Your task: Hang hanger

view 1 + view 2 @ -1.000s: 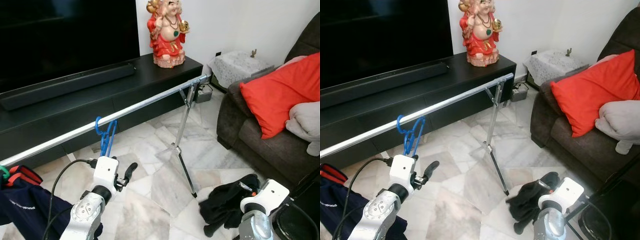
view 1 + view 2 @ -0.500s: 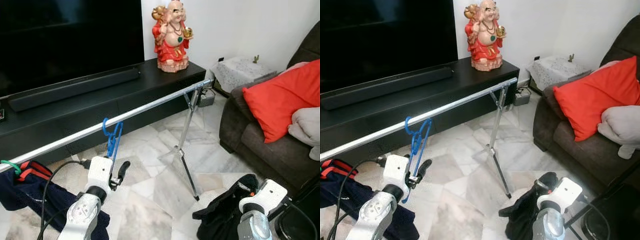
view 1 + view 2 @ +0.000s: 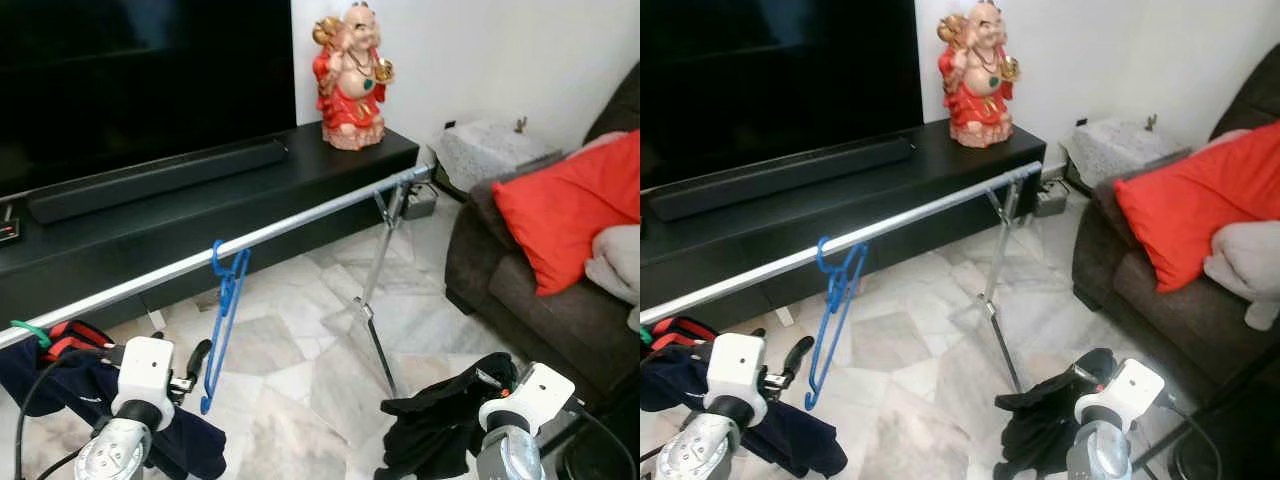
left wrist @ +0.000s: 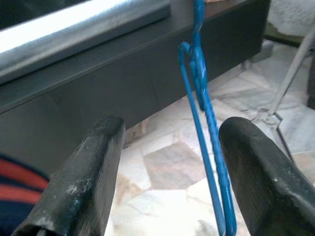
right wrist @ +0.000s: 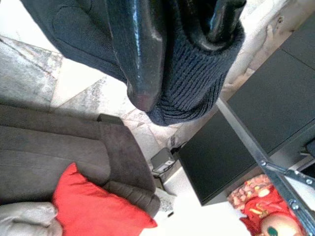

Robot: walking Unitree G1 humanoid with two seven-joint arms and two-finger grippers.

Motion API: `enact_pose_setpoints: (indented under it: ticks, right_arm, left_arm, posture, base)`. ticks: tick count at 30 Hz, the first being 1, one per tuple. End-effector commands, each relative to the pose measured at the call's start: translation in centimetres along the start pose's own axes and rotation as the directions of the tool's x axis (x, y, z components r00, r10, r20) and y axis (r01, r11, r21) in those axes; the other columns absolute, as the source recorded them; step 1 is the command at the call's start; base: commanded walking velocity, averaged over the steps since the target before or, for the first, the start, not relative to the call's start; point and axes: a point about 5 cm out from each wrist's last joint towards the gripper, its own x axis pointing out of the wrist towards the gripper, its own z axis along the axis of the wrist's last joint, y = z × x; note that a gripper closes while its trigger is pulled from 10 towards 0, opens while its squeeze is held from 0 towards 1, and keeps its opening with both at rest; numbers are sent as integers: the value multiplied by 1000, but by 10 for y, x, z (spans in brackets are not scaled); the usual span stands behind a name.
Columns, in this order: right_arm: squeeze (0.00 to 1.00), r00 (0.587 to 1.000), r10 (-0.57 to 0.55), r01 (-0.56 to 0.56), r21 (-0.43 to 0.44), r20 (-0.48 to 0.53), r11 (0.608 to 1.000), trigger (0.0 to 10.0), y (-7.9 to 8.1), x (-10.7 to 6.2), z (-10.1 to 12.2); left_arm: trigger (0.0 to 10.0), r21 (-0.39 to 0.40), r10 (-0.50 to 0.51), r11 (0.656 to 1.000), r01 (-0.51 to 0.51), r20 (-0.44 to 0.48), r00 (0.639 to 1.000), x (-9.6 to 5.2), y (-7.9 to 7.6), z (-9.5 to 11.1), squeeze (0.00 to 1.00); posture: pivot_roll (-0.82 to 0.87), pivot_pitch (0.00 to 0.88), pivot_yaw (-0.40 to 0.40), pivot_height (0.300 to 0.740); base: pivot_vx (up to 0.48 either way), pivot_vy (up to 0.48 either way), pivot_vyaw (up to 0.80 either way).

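A blue hanger (image 3: 225,305) hangs by its hook from the silver rail (image 3: 310,212), and no gripper is touching it. My left gripper (image 4: 172,130) is open, low and to the left of the hanger, with the hanger (image 4: 206,113) a little beyond the gap between its fingers. A black finger (image 3: 197,358) of this gripper pokes out from the white wrist. At the lower right, my right gripper (image 5: 182,44) is shut on a black knit garment (image 3: 435,425), which droops from it above the floor.
A navy and red garment (image 3: 60,370) hangs on a green hanger at the rail's left end. The rail's stand leg (image 3: 372,300) slants down to the marble floor. Behind stands a black TV console (image 3: 200,200) with a red statue (image 3: 350,70). A sofa with a red cushion (image 3: 570,195) is at the right.
My left gripper has moved to the left, away from the blue hanger, which now hangs free on the rail. The black garment has moved with my right gripper. The camera has shifted.
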Motion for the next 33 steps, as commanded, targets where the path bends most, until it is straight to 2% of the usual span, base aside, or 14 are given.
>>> enact_pose_setpoints:
  ticks: [1,13,24,29,33]
  right_arm:
    - [0,1000,19,-19,-18,13,1000,10000,3,1,2]
    - [0,1000,21,-20,-33,18,999,10000,3,0,2]
    - [0,1000,25,-25,-44,12,999,10000,4,-1,0]
    - [0,999,29,-28,-45,14,999,10000,5,0,0]
    - [0,999,31,-30,-45,14,999,10000,7,0,0]
  left_arm:
    - [10000,-15,-32,999,33,11,999,-2,-4,4,0]
    - [10000,-25,-56,998,56,17,998,2,-9,8,0]
    - [10000,-21,-90,996,91,4,996,1,-10,9,0]
    - [10000,-28,-133,991,133,-21,991,7,-14,7,0]
    - [10000,-21,-178,984,177,-48,983,21,-20,6,0]
  posture:
    - [54,12,7,740]
    - [54,21,9,740]
    - [57,25,9,740]
    - [62,35,9,740]
    - [63,38,8,740]
  base:
    - [244,0,0]
    - [257,0,0]
    - [0,0,0]
    - [0,0,0]
    - [0,0,0]
